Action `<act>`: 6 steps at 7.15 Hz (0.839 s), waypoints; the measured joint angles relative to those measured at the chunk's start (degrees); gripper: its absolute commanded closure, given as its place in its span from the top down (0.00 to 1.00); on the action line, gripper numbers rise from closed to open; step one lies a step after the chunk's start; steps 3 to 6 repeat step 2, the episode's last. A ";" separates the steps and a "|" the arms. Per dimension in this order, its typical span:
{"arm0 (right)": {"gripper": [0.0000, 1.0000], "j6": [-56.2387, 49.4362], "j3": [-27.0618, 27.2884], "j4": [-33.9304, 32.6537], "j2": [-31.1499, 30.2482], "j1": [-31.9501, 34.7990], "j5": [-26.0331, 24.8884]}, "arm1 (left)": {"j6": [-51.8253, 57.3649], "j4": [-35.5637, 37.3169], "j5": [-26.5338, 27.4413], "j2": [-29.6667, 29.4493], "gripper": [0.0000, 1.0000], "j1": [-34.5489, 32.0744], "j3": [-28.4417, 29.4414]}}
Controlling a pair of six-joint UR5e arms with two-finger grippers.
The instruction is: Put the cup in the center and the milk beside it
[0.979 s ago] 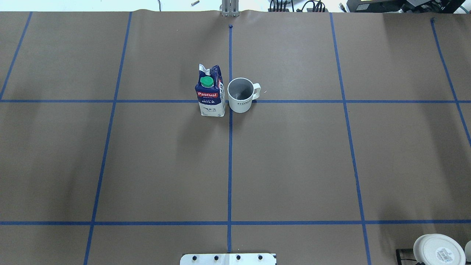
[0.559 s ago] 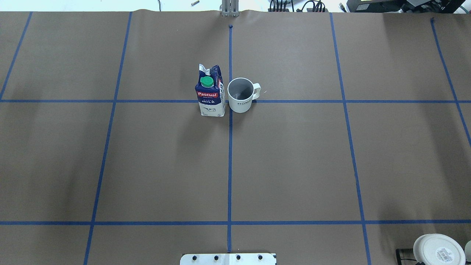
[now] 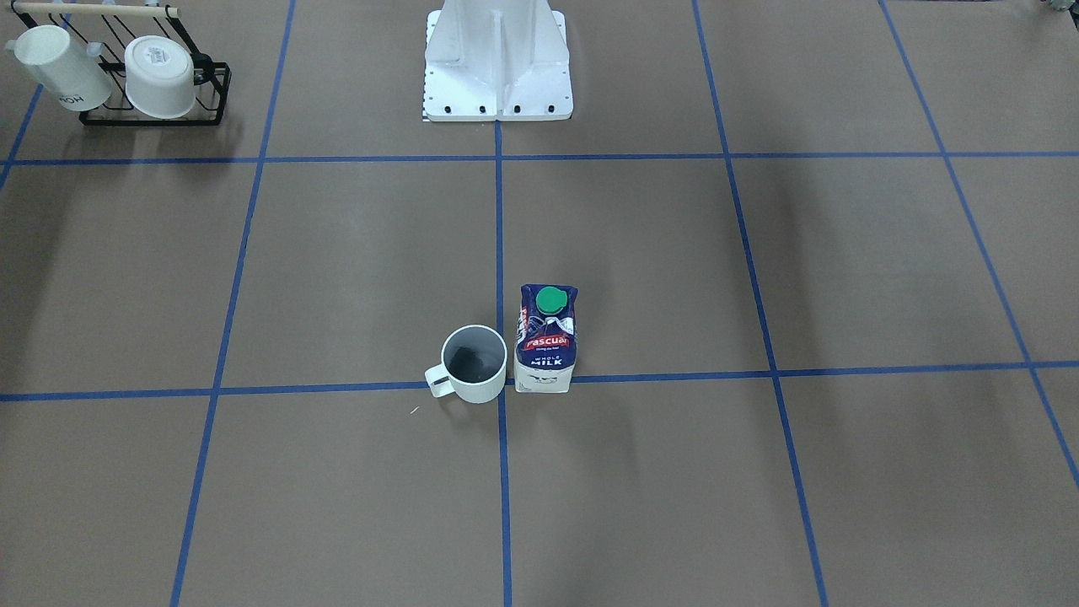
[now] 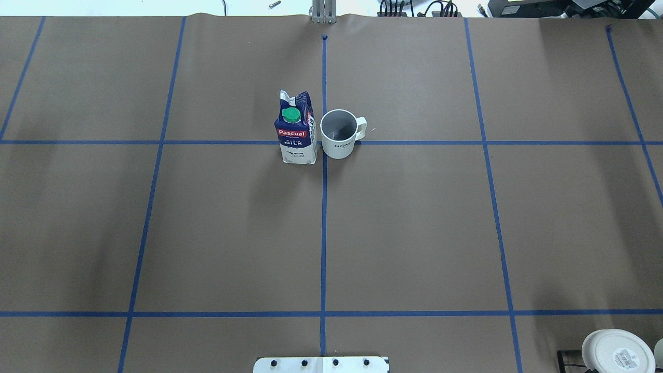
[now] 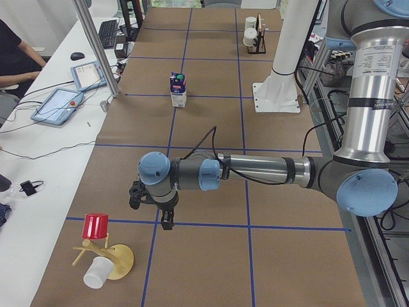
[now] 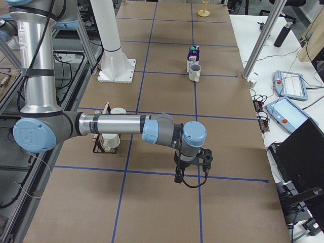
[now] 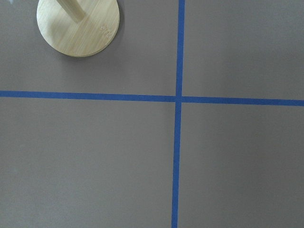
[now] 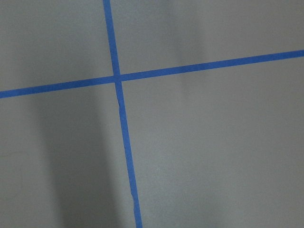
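Task looks done to me. Cup (image 4: pixel 339 135) stands upright on the desk (image 4: pixel 414 233) at the centre tape cross (image 4: pixel 323 142), slightly to the robot's right of the line, handle pointing away from the carton. Milk (image 4: pixel 296 135) is upright just beside it on the robot's left, with a thin gap between them and the green cap on. Left gripper (image 5: pixel 153 214) and right gripper (image 6: pixel 192 172) hang over bare desk, well apart from the pair, and neither holds anything that I can see. They show only in the side views, so I can't tell whether the fingers are released or clenched. Nothing obvious is left, unless the cup's slight offset from centre matters.
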 measured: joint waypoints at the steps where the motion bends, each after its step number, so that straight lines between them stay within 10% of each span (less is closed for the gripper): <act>1: 1.00 -0.02 0.03 0.00 0.02 -0.01 0.01 | -0.19 0.00 0.00 -0.07 0.99 0.01 -0.01; 6: 1.00 -0.03 0.09 0.00 0.08 0.01 0.05 | -0.28 0.00 0.00 -0.08 0.99 0.02 -0.01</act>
